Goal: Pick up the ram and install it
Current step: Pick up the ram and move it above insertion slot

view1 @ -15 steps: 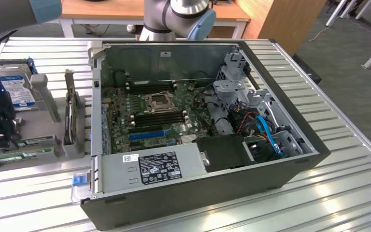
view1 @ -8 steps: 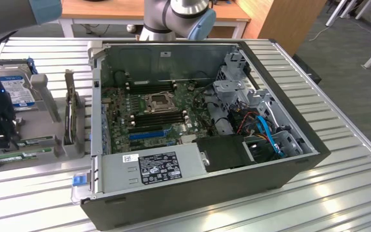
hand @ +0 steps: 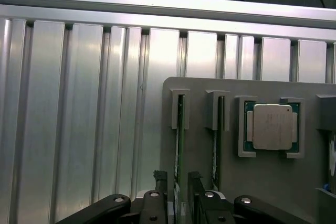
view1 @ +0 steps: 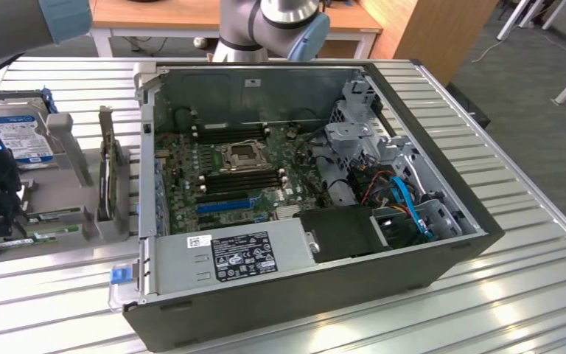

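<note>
Two green ram sticks stand on edge in slots of a grey holder [hand: 262,182]. The wrist view shows one ram [hand: 179,145] running between my two fingertips [hand: 160,181], with a small gap on each side. The other ram [hand: 216,140] stands in the neighbouring slot. My gripper [hand: 177,184] is open and straddles the first stick. In the exterior view the gripper [view1: 1,221] hangs low over the holder at that view's far left, with the green ram [view1: 55,215] just beside it. The open computer case [view1: 441,221] holds the motherboard [view1: 233,177] with its memory slots [view1: 244,181].
A square silver processor [hand: 272,126] sits in a pocket of the holder beside the sticks. A hard drive [view1: 23,136] stands on the holder behind the gripper, and an upright card [view1: 109,173] between gripper and case. The case wall [view1: 147,147] rises on the near side. The table is ribbed aluminium [view1: 519,295].
</note>
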`<move>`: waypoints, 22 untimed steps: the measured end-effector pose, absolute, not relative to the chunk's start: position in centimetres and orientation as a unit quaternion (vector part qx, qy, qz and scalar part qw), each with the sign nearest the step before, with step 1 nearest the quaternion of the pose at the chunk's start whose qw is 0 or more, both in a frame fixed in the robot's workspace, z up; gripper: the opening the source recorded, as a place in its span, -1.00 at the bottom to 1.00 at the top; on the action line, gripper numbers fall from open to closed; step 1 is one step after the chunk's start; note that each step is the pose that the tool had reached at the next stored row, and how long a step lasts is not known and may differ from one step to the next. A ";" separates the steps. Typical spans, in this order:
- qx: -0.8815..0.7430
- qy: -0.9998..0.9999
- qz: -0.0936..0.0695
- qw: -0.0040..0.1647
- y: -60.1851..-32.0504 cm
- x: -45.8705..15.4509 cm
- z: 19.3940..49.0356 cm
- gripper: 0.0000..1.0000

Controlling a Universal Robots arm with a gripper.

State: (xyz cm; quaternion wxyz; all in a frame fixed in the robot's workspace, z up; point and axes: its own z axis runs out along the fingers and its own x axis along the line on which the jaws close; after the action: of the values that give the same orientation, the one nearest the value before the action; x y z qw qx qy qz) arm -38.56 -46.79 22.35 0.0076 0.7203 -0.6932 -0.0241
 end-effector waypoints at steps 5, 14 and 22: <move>0.720 -0.693 -0.024 0.008 -46.8 -38.6 22.3 -0.41; 0.720 -0.693 -0.024 0.008 -46.4 -38.6 22.3 -0.41; 0.720 -0.693 -0.024 0.008 -46.4 -38.0 22.4 -0.41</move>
State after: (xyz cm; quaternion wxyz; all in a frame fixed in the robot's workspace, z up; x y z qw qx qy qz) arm -37.97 -46.38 22.35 0.0077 0.7203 -0.6932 -0.0241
